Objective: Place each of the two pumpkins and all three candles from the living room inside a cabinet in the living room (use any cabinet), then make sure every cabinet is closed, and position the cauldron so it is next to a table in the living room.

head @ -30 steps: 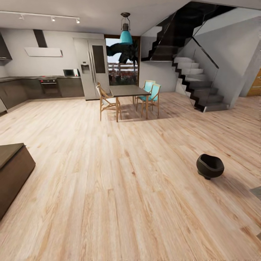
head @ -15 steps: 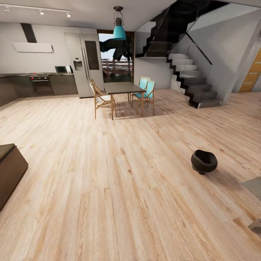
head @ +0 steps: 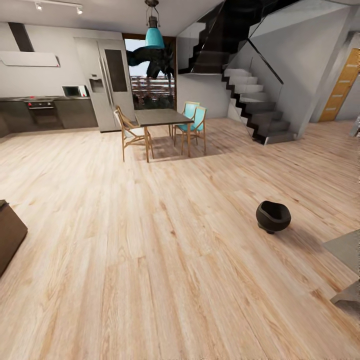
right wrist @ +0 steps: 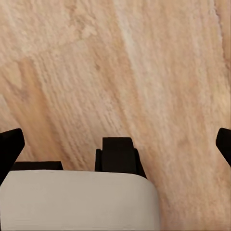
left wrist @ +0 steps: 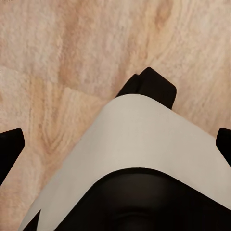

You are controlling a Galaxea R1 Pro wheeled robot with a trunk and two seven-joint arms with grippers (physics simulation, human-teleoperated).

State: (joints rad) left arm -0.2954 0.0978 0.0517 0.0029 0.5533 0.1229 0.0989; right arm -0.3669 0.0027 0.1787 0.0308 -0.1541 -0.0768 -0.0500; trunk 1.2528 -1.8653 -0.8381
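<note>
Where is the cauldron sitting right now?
In the head view, the round black cauldron stands alone on the light wood plank floor, right of centre, well in front of the dark dining table and staircase.

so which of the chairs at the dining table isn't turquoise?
The bare wooden-frame chair at the left side of the dark dining table; the two chairs opposite have turquoise seats and backs.

A wide stretch of bare plank floor (head: 165, 250) lies open from 6 o'clock up to 12, with the black cauldron (head: 273, 216) standing alone on it at about 4 o'clock. At 9 o'clock a dark brown cabinet (head: 7, 235) corner juts in, and at 4 o'clock a grey slab edge (head: 345, 250) intrudes. Far off near 12 o'clock, the dining table (head: 162, 118) with chairs (head: 192, 122) and the staircase (head: 255, 105) at 1 o'clock close the way.
</note>
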